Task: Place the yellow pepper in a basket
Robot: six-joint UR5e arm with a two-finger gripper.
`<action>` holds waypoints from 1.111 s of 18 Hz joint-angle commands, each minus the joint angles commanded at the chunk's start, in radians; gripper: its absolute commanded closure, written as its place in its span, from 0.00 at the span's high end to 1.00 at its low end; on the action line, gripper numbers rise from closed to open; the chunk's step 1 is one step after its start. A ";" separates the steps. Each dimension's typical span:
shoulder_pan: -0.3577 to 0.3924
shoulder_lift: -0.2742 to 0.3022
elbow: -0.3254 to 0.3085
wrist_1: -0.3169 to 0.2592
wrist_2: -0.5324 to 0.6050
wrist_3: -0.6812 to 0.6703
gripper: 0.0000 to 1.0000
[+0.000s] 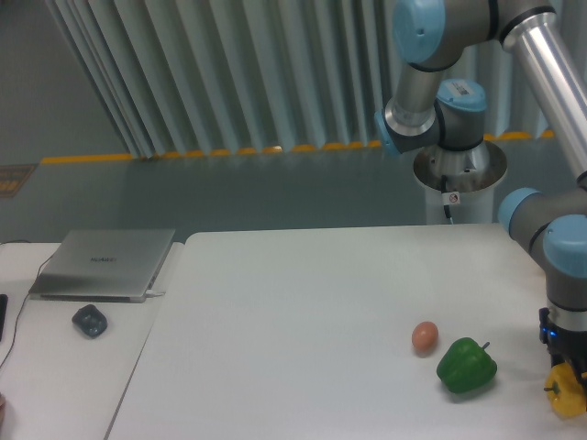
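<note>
Gripper (570,365) sits at the far right edge, directly over the yellow pepper (566,392) and overlapping its top. The fingers are spread, but hard to make out: they're dark, partly cut off by the frame edge, and merge with the pepper. Yellow pepper is on the table (303,321) at the front right corner, only its left part in view, short stem pointing left. It's resting on the table, not lifted. Green bell pepper (466,365) lies to its left, near but apart. Small brown egg (424,336) is just beside the green one, up and left, not touching. Basket isn't visible in this view. On the adjacent surface at left: closed silver laptop (103,263) with a cable, dark mouse (89,320) in front of it.
</note>
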 joint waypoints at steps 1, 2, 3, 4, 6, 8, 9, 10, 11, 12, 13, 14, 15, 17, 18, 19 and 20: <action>0.000 0.003 0.000 0.000 0.000 0.000 0.89; 0.000 0.006 -0.002 -0.002 0.000 -0.001 0.78; 0.000 0.009 -0.003 -0.002 0.000 -0.006 0.69; 0.000 0.011 -0.003 -0.002 0.000 -0.009 0.63; 0.002 0.018 -0.003 -0.002 -0.002 -0.011 0.58; 0.002 0.054 -0.014 -0.005 -0.002 -0.008 0.58; 0.002 0.084 -0.034 -0.009 -0.002 -0.003 0.58; 0.003 0.118 -0.058 -0.009 -0.003 -0.003 0.58; 0.005 0.170 -0.099 -0.014 -0.005 0.003 0.58; 0.005 0.204 -0.129 -0.015 -0.003 0.003 0.59; 0.006 0.257 -0.167 -0.034 -0.002 0.005 0.59; 0.008 0.291 -0.185 -0.060 0.000 0.005 0.59; 0.009 0.326 -0.195 -0.093 0.002 0.005 0.60; 0.029 0.394 -0.201 -0.171 0.005 0.027 0.60; 0.046 0.419 -0.201 -0.201 0.005 0.055 0.60; 0.069 0.442 -0.201 -0.233 0.003 0.096 0.60; 0.109 0.471 -0.201 -0.268 0.002 0.160 0.60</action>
